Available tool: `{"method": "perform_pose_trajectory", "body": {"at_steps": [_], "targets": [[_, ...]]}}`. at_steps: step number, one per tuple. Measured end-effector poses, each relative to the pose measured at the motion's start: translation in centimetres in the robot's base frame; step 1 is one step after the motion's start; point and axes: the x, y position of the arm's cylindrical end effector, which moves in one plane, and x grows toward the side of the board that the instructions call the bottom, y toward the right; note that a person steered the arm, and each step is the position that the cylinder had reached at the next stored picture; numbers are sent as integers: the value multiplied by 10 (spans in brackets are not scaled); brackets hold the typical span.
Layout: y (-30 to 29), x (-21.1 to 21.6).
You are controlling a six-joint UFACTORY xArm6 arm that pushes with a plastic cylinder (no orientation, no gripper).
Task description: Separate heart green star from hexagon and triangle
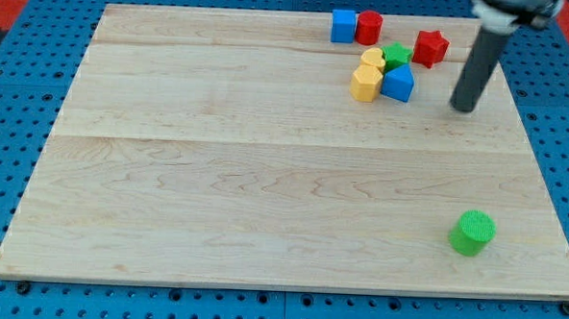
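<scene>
Blue pegboard surrounded a pale wooden board (pixel 264 178) that carried every block. No gripper was fitted: my tip (pixel 465 108) was a bare rod end resting on the wood, so there was nothing to open or close. The landmark was a cluster of 4 blocks near the board's top edge, toward the view's right. In it, the yellow heart (pixel 373 59) touched the green star (pixel 397 57) on its right; the yellow hexagon (pixel 367 83) lay directly below the heart, and the blue triangle (pixel 398 84) lay below the star, all in contact or nearly so. My tip stood to the right of this cluster and slightly below it, apart from every block. A red star (pixel 430 48) sat just right of the green star; a blue cube (pixel 343 25) and a red cylinder (pixel 369 28) sat above-left of the cluster; a green cylinder (pixel 472 232) lay far below. The step probably required entering the seam between the upper and lower pairs from the right, then pushing the hexagon and triangle downward, because the red star crowded the upper side. A slow, centred push would limit rotation.
</scene>
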Motion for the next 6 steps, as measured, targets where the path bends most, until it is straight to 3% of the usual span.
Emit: {"method": "perform_pose_trajectory", "body": {"at_steps": [1,3,4,5,6], "targets": [[-82,-53],[-177,-71],[-122,-71],[-115,-81],[-170,-111]]}}
